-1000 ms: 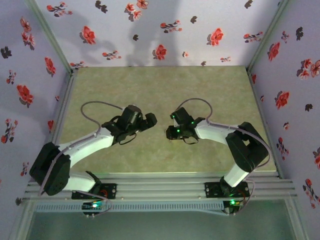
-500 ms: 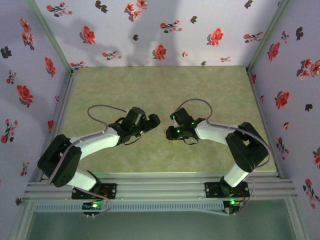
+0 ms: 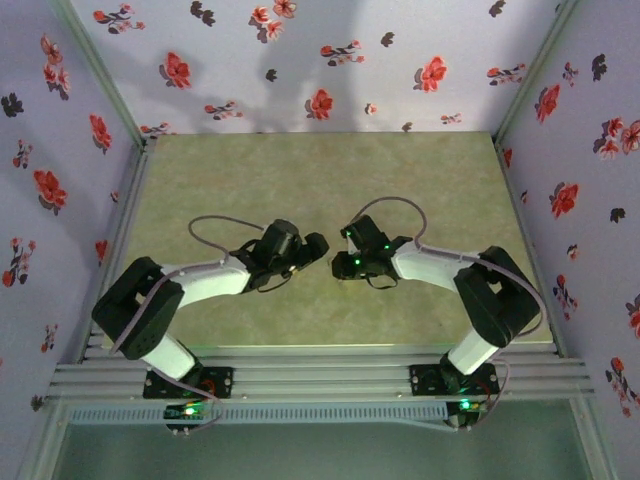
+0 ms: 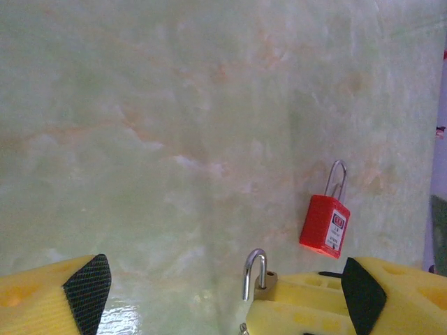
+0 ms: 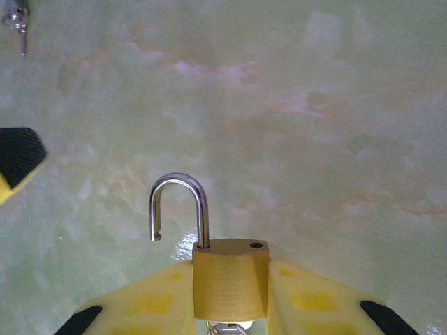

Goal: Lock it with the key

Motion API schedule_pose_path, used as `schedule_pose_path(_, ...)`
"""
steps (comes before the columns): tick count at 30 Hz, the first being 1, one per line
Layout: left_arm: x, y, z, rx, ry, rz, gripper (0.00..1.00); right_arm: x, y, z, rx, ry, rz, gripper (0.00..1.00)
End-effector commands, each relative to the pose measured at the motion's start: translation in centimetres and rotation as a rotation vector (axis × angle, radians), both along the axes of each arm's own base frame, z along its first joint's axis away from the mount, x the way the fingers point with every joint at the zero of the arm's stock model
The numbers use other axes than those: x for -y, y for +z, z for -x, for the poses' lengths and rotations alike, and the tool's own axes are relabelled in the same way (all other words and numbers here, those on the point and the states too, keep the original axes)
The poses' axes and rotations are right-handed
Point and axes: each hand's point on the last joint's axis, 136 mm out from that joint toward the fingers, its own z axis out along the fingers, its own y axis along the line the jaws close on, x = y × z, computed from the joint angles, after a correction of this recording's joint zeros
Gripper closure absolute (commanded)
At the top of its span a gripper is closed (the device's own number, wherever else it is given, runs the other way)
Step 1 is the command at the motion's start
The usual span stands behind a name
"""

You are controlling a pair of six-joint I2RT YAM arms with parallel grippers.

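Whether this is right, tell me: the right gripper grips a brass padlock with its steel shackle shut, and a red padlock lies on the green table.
The steel shackle is open, not shut: the right wrist view shows its free end clear of the brass padlock. The right gripper grips it and the red padlock lies on the green table.

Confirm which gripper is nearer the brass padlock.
Right. The right gripper is shut on the brass padlock, holding its body; the left gripper is open just across from it, not gripping.
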Motion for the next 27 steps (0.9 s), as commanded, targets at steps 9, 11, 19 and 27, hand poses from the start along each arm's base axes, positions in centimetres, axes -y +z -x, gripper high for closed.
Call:
schedule_pose_path(9,2.6,-0.5,0.2,-0.014,-0.019,0.082,0.17,-0.2,1.4,-0.3,0.044,0.007,-0.050,0.76)
schedule_pose_path(11,2.9,-0.4,0.1,-0.012,-0.018,0.090,0.17,-0.3,1.5,-0.3,0.047,0.008,-0.052,0.76)
schedule_pose_path(19,3.5,-0.9,0.2,-0.017,-0.015,0.119,0.24,-0.4,1.6,-0.2,0.048,0.010,-0.066,0.76)
schedule_pose_path(27,4.2,-1.4,0.2,-0.026,-0.019,0.165,0.35,-0.5,1.8,-0.2,0.051,0.013,-0.077,0.76)
